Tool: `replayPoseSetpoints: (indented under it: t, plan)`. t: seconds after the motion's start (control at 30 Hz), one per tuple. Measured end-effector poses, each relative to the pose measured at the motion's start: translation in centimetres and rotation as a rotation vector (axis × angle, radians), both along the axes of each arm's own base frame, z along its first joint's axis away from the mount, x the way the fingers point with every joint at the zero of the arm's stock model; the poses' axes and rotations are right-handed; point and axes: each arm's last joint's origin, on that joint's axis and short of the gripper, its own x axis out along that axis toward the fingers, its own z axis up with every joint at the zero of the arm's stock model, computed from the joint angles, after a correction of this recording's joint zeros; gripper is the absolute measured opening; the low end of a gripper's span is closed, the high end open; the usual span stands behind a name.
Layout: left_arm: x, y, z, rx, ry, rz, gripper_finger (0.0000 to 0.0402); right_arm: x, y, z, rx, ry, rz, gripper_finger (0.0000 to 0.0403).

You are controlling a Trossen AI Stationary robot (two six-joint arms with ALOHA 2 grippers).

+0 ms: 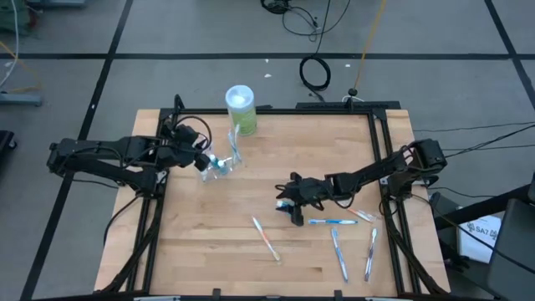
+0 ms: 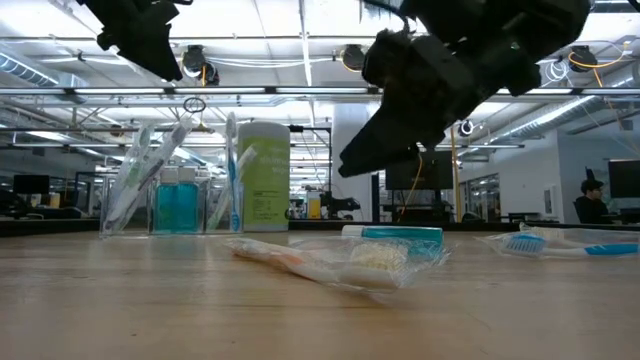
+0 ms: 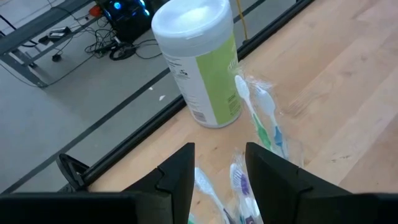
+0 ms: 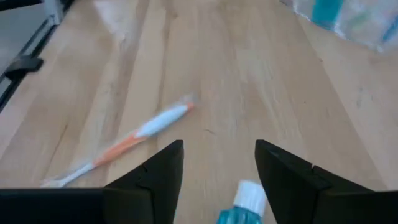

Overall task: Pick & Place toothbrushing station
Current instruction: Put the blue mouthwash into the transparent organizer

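The right gripper [image 1: 294, 206], jaws apart, hovers at frame centre over a blue white-capped tube [image 4: 244, 205] to grasp it, while the left gripper [image 1: 203, 159], jaws apart, hovers above the clear cup [image 1: 219, 164] at upper left.

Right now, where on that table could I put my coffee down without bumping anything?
The bare front-left corner of the table, left of the orange toothbrush, is free. So is the back right, between the green container and the right arm. The cup area and the front right, strewn with toothbrushes, are crowded.
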Motion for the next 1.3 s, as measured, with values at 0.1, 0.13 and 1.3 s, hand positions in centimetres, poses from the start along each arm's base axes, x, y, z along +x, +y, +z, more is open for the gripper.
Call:
replayPoseSetpoints:
  t: [0.1,0.13,1.3]
  plan:
    - [0.0,0.0,0.0,-0.001,-0.007,0.008,0.015,0.4,0.2,-0.1,-0.01,-0.029,0.007,0.0211]
    - [0.0,0.0,0.0,-0.002,-0.009,0.01,0.015,0.6,0.3,-0.2,0.007,-0.021,-0.008,0.0216]
    - [0.0,0.0,0.0,0.006,-0.008,0.017,0.015,0.9,-1.1,-2.0,0.073,0.316,-0.252,0.0215]
